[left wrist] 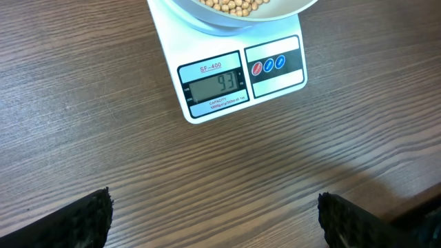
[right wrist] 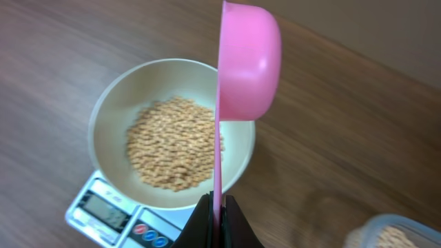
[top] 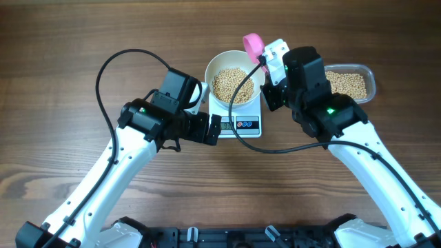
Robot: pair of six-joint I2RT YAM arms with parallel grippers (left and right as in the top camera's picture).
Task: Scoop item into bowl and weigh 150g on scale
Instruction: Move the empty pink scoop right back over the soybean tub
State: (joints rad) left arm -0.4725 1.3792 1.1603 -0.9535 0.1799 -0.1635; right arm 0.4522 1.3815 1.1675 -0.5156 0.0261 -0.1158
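Observation:
A white bowl [top: 235, 85] partly filled with tan beans [top: 231, 84] stands on the white scale [top: 241, 124]; in the left wrist view the scale's display [left wrist: 212, 86] reads 93. My right gripper [right wrist: 218, 207] is shut on the flat handle of a pink scoop [right wrist: 244, 62], turned on its side above the bowl's [right wrist: 110, 110] right rim; from overhead the scoop [top: 253, 45] shows at the bowl's far right. My left gripper [top: 214, 128] stands open just left of the scale, well above the table, with bare wood between its fingertips [left wrist: 89, 219].
A clear plastic tub [top: 368, 76] holding more beans [top: 346, 85] sits at the right, beyond the right arm. Black cables loop from both arms over the wooden table [top: 62, 62].

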